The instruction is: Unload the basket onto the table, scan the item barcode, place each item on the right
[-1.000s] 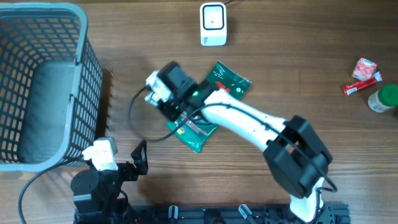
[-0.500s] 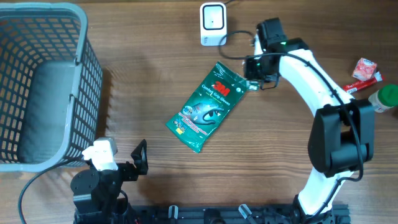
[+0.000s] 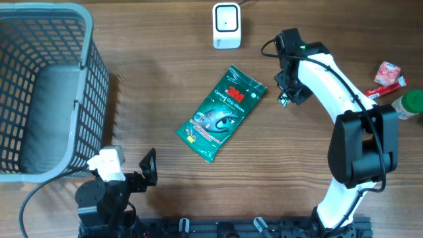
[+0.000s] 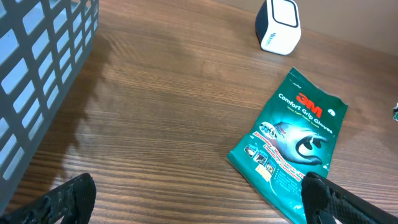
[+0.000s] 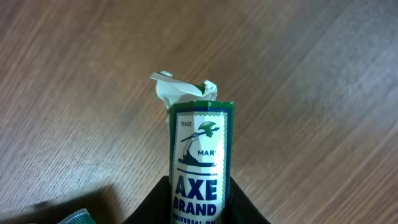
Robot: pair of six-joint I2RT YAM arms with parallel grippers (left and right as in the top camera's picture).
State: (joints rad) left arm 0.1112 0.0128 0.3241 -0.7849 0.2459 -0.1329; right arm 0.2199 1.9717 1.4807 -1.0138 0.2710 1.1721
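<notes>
My right gripper (image 3: 285,92) is shut on a small green-and-white Axe Brand box (image 5: 200,149), whose torn white top flap points away from the wrist. It hovers to the right of a green 3M glove packet (image 3: 221,112) and below-right of the white barcode scanner (image 3: 226,25). In the right wrist view the gripper (image 5: 198,208) has its dark fingers (image 5: 149,205) pressed to both sides of the box. My left gripper (image 3: 147,168) rests open at the front left. Seen from the left wrist, this gripper (image 4: 199,211) holds nothing, with the packet (image 4: 292,137) and scanner (image 4: 280,25) ahead.
A grey mesh basket (image 3: 86,73) fills the left side, and its wall (image 4: 37,74) shows in the left wrist view. At the right edge lie a red sachet (image 3: 384,79) and a green-capped bottle (image 3: 410,104).
My right arm swung from over the glove packet to the right, passed near the scanner, and now sits slightly lower with the box. The left arm has not moved.
</notes>
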